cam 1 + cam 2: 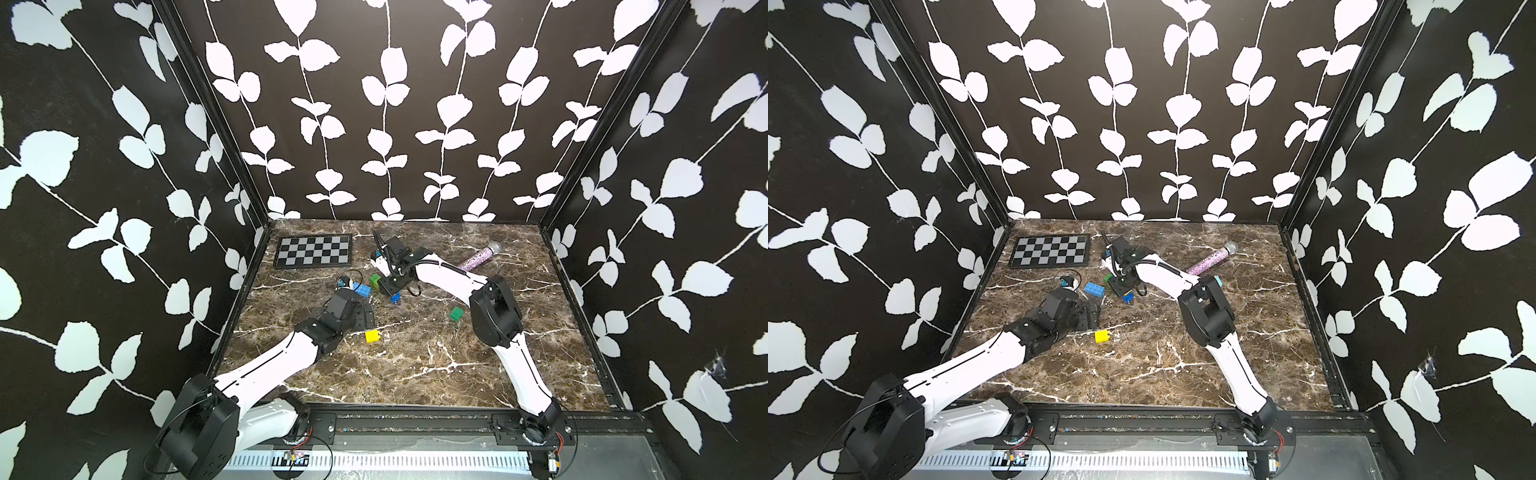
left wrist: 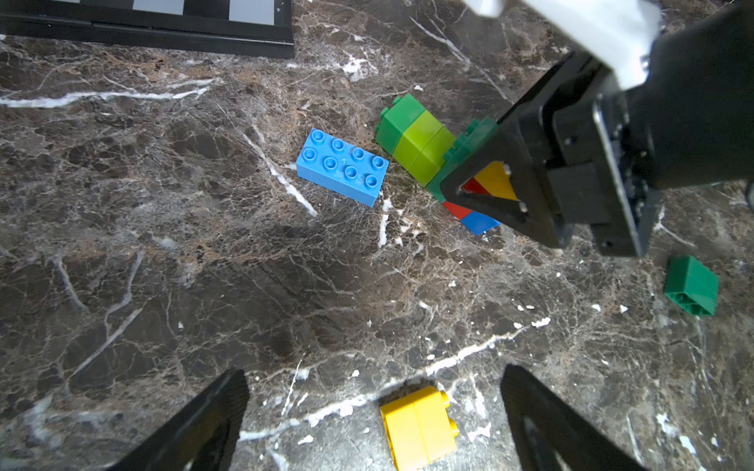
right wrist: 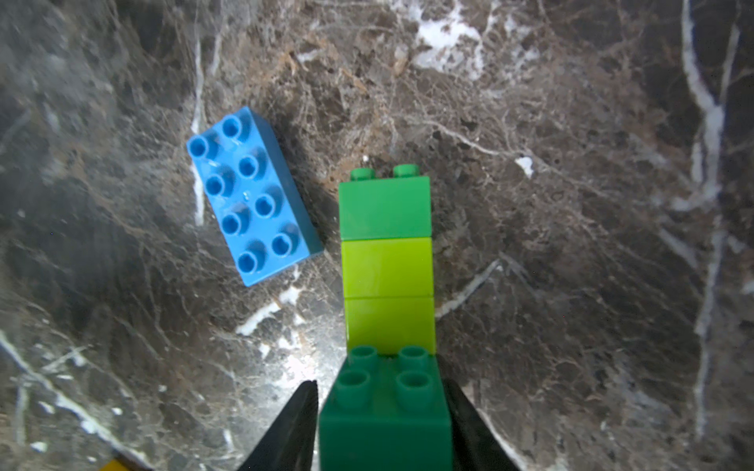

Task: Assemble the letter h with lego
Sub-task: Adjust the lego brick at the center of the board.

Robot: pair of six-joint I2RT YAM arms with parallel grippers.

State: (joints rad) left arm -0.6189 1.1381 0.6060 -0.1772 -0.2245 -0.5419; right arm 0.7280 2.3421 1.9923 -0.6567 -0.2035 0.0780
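A robot test cell in a lab: walls papered black with white leaves and a black metal frame box in a marble-patterned surface. The left arm and the right arm are bolted to a front rail above a slotted cable duct.

light blue brick; yellow brick; black-grey chequered board

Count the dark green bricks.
3: one dark green brick caps the lime bricks, one sits between the right gripper's fingers, one lies loose by the right arm. The gripper may hide more.
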